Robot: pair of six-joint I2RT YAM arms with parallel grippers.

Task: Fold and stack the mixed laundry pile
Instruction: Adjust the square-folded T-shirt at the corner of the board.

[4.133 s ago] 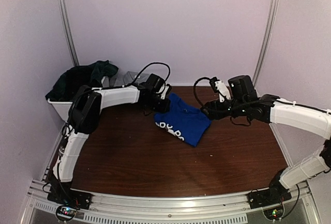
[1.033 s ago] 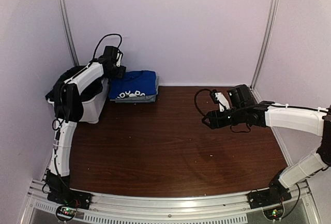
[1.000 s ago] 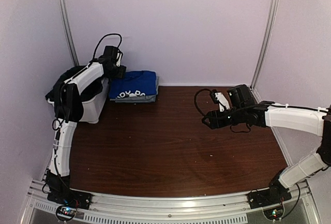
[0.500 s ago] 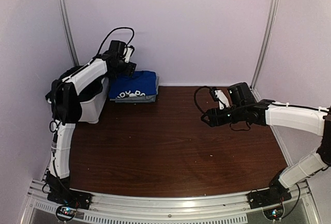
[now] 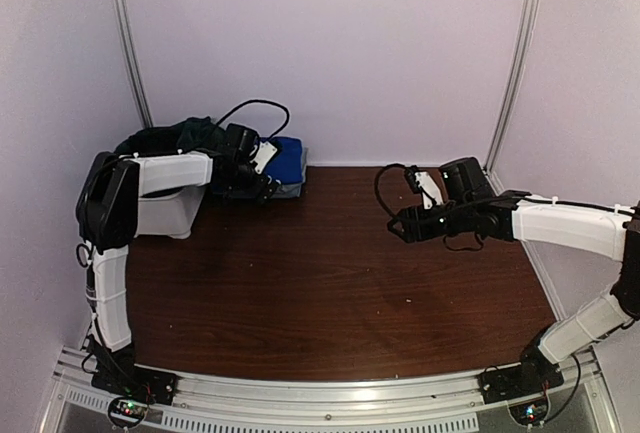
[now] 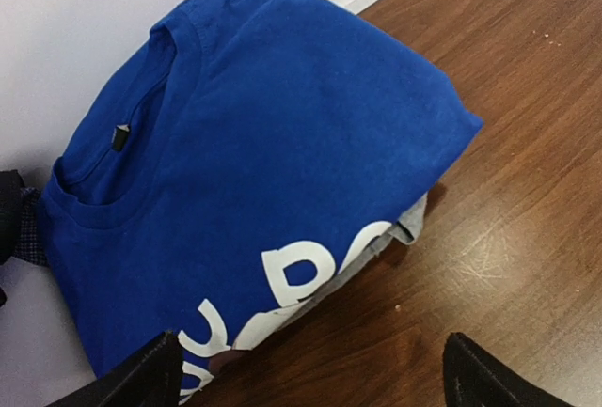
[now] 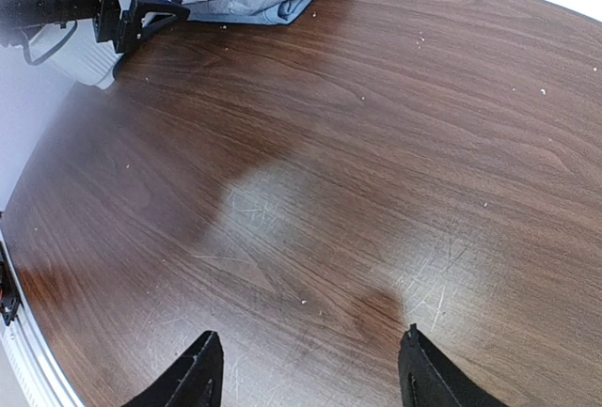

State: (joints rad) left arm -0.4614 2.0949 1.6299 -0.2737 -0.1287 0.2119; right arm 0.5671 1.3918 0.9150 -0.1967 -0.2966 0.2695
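Observation:
A folded royal-blue T-shirt (image 6: 263, 144) with white lettering lies on top of a folded grey garment (image 6: 411, 224) at the back left of the table, against the wall. My left gripper (image 6: 310, 383) hovers just in front of this stack, wide open, with the blue T-shirt's edge and bare wood showing between its fingers. From above, the left gripper (image 5: 268, 181) covers the front of the blue T-shirt (image 5: 290, 156). More of the laundry pile, dark green and black cloth (image 5: 185, 136), heaps over the basket. My right gripper (image 5: 400, 228) hangs open above the table's right middle, holding nothing (image 7: 310, 369).
A white plastic basket (image 5: 160, 215) stands at the far left edge beside the stack. The left arm's elbow reaches over it. The brown wooden table (image 5: 320, 293) runs to pale walls at the back and sides, with metal rails in the corners.
The left arm dropped from above the stack to a low spot right in front of it, and its jaws spread wider. The right arm stayed almost still.

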